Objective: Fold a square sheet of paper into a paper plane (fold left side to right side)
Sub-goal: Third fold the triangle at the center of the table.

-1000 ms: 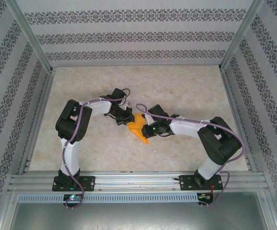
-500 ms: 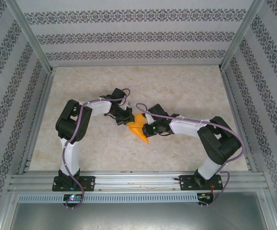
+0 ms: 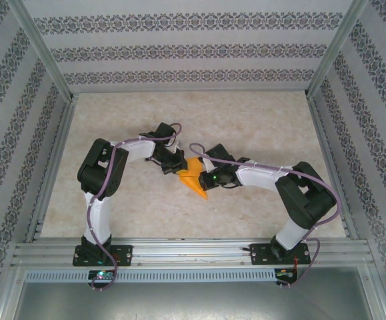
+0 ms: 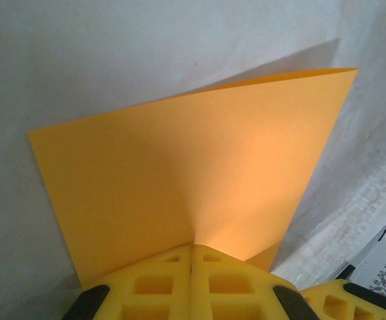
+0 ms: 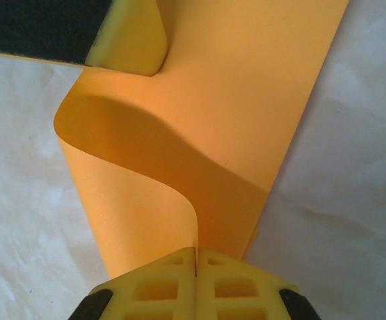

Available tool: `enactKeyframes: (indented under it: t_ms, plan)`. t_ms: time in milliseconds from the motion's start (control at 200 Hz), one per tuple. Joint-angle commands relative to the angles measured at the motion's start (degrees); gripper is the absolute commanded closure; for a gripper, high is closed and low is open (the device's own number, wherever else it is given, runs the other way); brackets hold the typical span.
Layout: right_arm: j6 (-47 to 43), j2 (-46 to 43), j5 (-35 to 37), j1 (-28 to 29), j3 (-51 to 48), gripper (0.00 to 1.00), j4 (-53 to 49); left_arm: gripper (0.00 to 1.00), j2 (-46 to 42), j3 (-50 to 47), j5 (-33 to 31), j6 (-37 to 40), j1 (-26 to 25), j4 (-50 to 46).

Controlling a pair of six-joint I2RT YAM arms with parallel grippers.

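The square sheet of paper (image 3: 194, 177) is orange and lies partly folded on the table between both grippers. My left gripper (image 3: 180, 169) is shut on its left edge; in the left wrist view the sheet (image 4: 193, 167) rises as a lifted flap from the closed yellow jaws (image 4: 193, 248). My right gripper (image 3: 207, 179) is shut on the opposite edge. In the right wrist view the paper (image 5: 246, 120) curls up in an S-bend into the pinched jaws (image 5: 195, 253), and a left fingertip (image 5: 127, 37) rests over the paper's left edge.
The pale marbled tabletop (image 3: 133, 127) is ringed by aluminium rails and patterned walls (image 3: 179, 50). Both arms bend inward toward the table's middle. A yellow fingertip (image 4: 336, 300) of the right gripper sits at the left wrist view's bottom right.
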Motion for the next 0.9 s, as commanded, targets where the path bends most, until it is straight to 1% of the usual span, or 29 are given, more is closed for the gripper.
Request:
enactKeyframes:
  t_ms: [0, 894]
  plan:
    - [-1.1, 0.6, 1.1, -0.5, 1.6, 1.00, -0.7, 0.94, 3.1, -1.6, -4.3, 0.8, -1.4, -2.7]
    - [-1.8, 1.9, 2.7, 0.2, 1.8, 1.00, -1.4, 0.94, 3.0, -2.0, -4.3, 0.6, -1.5, -2.3]
